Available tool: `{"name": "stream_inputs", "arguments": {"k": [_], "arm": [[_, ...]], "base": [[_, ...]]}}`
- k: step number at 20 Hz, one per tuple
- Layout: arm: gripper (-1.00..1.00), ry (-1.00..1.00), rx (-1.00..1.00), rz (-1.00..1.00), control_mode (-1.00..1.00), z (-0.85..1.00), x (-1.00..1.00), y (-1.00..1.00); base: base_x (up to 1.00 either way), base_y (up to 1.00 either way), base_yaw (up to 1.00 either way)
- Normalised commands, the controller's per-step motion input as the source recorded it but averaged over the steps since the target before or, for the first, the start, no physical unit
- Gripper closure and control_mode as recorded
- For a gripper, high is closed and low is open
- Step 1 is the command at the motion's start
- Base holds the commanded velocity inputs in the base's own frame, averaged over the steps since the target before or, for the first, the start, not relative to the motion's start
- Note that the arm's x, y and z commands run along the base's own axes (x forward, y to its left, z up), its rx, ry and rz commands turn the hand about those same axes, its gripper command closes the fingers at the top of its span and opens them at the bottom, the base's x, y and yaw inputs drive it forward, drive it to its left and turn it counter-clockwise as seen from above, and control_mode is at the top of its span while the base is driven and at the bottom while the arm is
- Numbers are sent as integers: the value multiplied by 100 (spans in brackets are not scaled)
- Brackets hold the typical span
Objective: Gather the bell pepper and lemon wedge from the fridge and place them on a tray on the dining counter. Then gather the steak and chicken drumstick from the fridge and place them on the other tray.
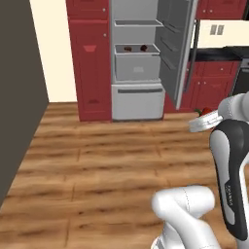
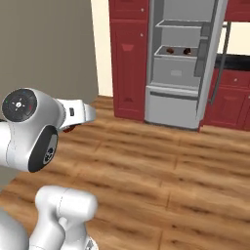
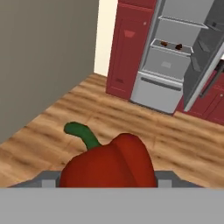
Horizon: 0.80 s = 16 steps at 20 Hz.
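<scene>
Pepper: the red bell pepper (image 3: pixel 109 164) sits right at the hand camera, green stem (image 3: pixel 83 134) pointing up and away, pressed between the grey finger pads at either side of it; a sliver of red also shows by the hand in the left base view (image 1: pixel 206 111).
Grip: the gripper (image 3: pixel 109 179) has its jaws spread wide and closed around the pepper's body, the wide spread suiting such a bulky thing.
Carry: the pepper rides high over the wood floor (image 1: pixel 107 160), well apart from the fridge, which I judge keeps it clear of furniture during transport to the dining counter.
Fridge: the fridge (image 1: pixel 138 58) stands with its door (image 1: pixel 177 48) swung open, probably left so because more items must come out.
Remaining food: two small dark items (image 1: pixel 135 48) lie on the drawer shelf inside; they are too small to say which foods they are.
Lemon wedge: I cannot pick it out.
Surroundings: red cabinets (image 1: pixel 90 58) flank the fridge, and a grey wall (image 2: pixel 44 44) runs along the left.
Stage: judged as the first delivery under way, pepper in hand, tray not yet reached.
</scene>
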Motion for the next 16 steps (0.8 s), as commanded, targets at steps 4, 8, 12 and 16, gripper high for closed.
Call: {"name": "stream_inputs", "arguments": {"k": [4, 8, 12, 16], "arm": [[100, 0, 0, 0, 100, 0, 0, 0], [100, 0, 0, 0, 100, 0, 0, 0], [100, 0, 0, 0, 100, 0, 0, 0], [100, 0, 0, 0, 100, 0, 0, 0]], "base": [[-100, 4, 0], [-100, 1, 0], [-100, 0, 0], [-100, 0, 0]]}}
